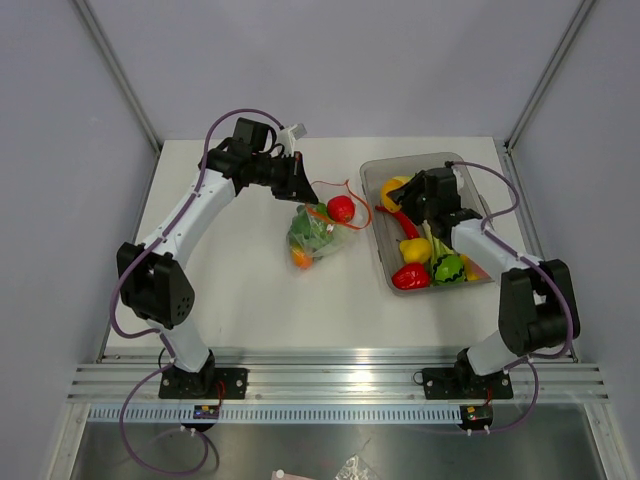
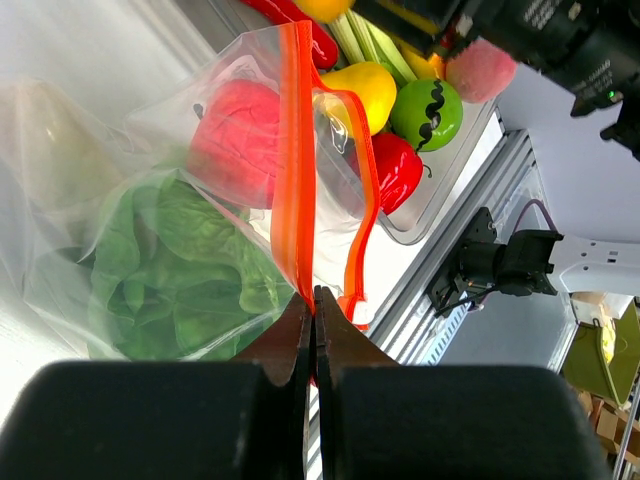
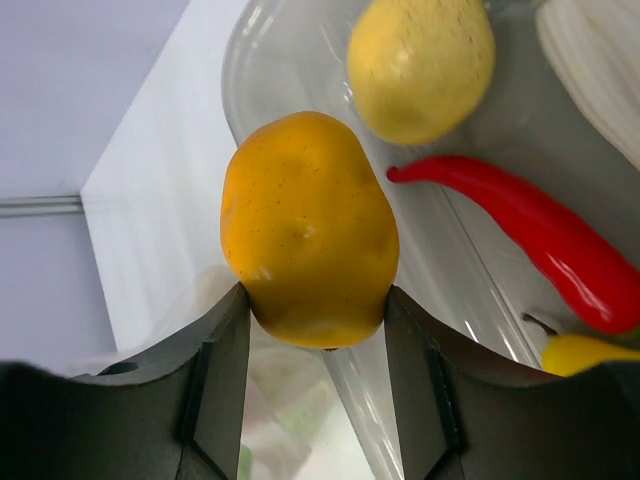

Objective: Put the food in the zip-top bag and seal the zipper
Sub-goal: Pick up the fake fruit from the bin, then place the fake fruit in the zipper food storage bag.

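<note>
Left fingers [image 2: 300, 345] pinch shut on the zipper [image 2: 293, 150], holding up the mouth of the zip-top bag [image 2: 150, 250] on the bench [image 1: 240, 290] – likely for filling – while right fingers [image 3: 222, 390] clasp an orange fruit [image 3: 308, 230] over the right-hand tub [image 1: 377, 240]

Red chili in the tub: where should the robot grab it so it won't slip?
Grip the chili across its thicker middle, coming from above with jaws across its narrow width. It lies long and flat in the tub; the pointed tip is probably too thin.

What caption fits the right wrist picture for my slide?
Right fingers grip an orange fruit by the tub.
</note>
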You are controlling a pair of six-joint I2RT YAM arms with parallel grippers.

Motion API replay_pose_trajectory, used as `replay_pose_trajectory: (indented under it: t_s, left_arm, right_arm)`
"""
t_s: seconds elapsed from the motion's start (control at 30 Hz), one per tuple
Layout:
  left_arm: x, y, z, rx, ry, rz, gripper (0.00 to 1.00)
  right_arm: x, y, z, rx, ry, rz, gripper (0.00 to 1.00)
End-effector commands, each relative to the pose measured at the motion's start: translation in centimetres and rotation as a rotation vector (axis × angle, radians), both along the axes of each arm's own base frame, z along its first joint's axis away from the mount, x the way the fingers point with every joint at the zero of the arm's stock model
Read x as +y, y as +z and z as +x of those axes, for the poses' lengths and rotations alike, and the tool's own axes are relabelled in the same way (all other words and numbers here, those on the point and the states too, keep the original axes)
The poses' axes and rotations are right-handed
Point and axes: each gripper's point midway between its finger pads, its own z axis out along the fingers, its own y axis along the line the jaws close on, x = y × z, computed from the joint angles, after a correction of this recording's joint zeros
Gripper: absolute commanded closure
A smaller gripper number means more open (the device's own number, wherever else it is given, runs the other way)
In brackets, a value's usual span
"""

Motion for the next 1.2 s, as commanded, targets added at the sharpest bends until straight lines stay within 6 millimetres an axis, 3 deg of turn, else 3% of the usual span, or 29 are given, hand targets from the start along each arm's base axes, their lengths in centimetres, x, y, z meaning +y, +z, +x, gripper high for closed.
replay_pose_trajectory:
  t_s: [0.0,0.07,0.23,0.3,0.43,0.47,0.57,0.6,0.73,0.97,1.17]
  left_arm:
    - [-0.5,3.9,0.2,-0.108,-0.008,-0.057,1.0]
    - [-0.4,4.0,0.2,-0.113,-0.006,-0.054,1.0]
    - [-0.4,3.6,0.0,-0.097,-0.007,-0.057,1.0]
    - [-0.4,3.4,-0.1,-0.094,-0.006,-0.057,1.0]
    - [-0.3,3.4,-0.1,-0.095,-0.004,-0.05,1.0]
    - [-0.3,3.5,-0.2,-0.096,-0.005,-0.049,1.0]
    - [-0.3,3.7,-0.4,-0.094,-0.014,-0.05,1.0]
    - [-0.2,3.8,-0.4,-0.097,-0.012,-0.05,1.0]
    - [-0.1,4.3,-0.7,-0.11,-0.017,-0.053,1.0]
    - [-0.1,4.6,-0.9,-0.114,-0.02,-0.056,1.0]
    - [-0.1,4.4,-0.9,-0.112,-0.022,-0.054,1.0]
  right_arm:
    - [-1.2,0.6,-2.2,-0.002,0.006,-0.058,0.74]
    - [-1.6,1.2,-3.1,-0.015,0.023,-0.084,0.74]
    - [-0.7,7.6,-6.3,-0.176,0.112,-0.109,0.73]
    - [1.0,10.3,-7.8,-0.217,0.173,-0.121,0.72]
    - [4.7,12.8,-9.5,-0.274,0.294,-0.15,0.7]
    - [6.5,13.1,-10.2,-0.281,0.349,-0.145,0.7]
    - [9.4,13.0,-10.4,-0.269,0.427,-0.15,0.69]
    - [10.7,12.1,-10.5,-0.251,0.458,-0.156,0.69]
    - [13.3,11.2,-10.4,-0.228,0.532,-0.147,0.69]
    - [15.7,9.8,-8.7,-0.197,0.574,-0.16,0.68]
    - [17.6,10.3,-8.7,-0.191,0.646,-0.121,0.62]
